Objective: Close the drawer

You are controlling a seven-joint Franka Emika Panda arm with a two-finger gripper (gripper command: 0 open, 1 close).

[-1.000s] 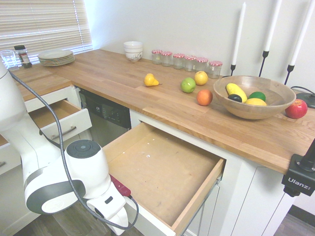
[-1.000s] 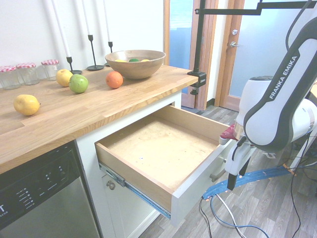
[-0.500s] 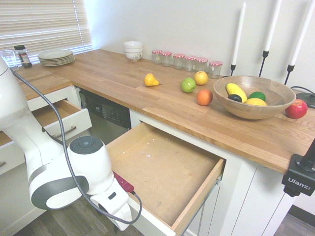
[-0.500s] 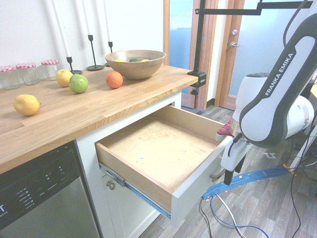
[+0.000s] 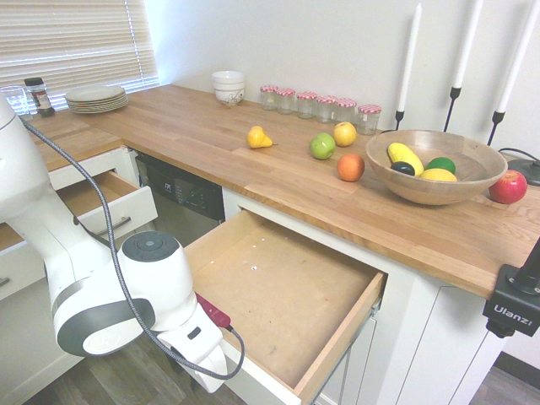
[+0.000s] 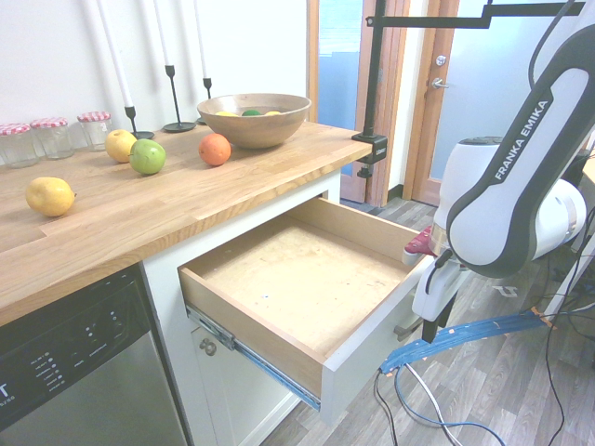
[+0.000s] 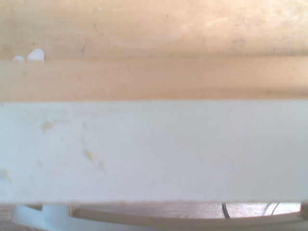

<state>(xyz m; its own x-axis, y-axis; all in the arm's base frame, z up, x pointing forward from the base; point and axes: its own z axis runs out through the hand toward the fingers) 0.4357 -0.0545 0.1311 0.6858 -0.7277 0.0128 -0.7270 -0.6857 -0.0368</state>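
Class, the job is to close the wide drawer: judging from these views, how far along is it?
Done: nothing yet; the drawer stands pulled fully out, its brown bottom bare. In hand: the hand hangs at the drawer's white front panel, pointing down beside the handle. Left: the whole push, until the front meets the cabinet under the counter.

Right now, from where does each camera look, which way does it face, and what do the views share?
First exterior view: high above the floor, facing the countertop corner and open drawer; the white arm fills the lower left.
Second exterior view: opposite side, facing the drawer; the arm stands at right, pincer by the front panel.
Wrist view: looks straight down on the drawer's white front edge; no body shows.
Shared: the drawer; both exteriors show the wooden bowl.
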